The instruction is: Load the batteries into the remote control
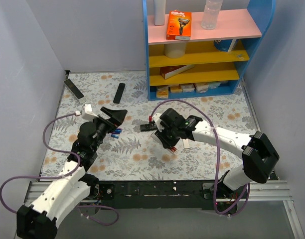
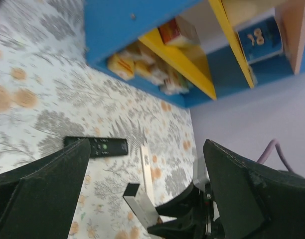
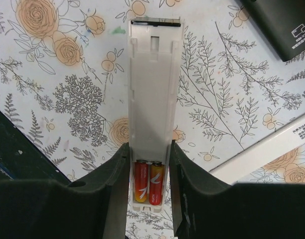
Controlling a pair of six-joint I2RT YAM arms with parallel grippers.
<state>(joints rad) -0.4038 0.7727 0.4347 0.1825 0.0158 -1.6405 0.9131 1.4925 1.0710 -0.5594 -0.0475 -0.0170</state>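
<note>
The white remote control is held back-up above the floral table, its cover off. Two red batteries sit side by side in the compartment at its near end. My right gripper is shut on the remote's two long sides at the battery end; in the top view the right gripper hides the remote. The white back cover lies loose to the right. My left gripper hovers wide open and empty to the left. In its own view the left gripper faces the remote and the cover.
A black remote lies just beyond the right gripper; two more black remotes lie at the back left. Small blue cells rest near the left gripper. A blue and yellow shelf stands at the back.
</note>
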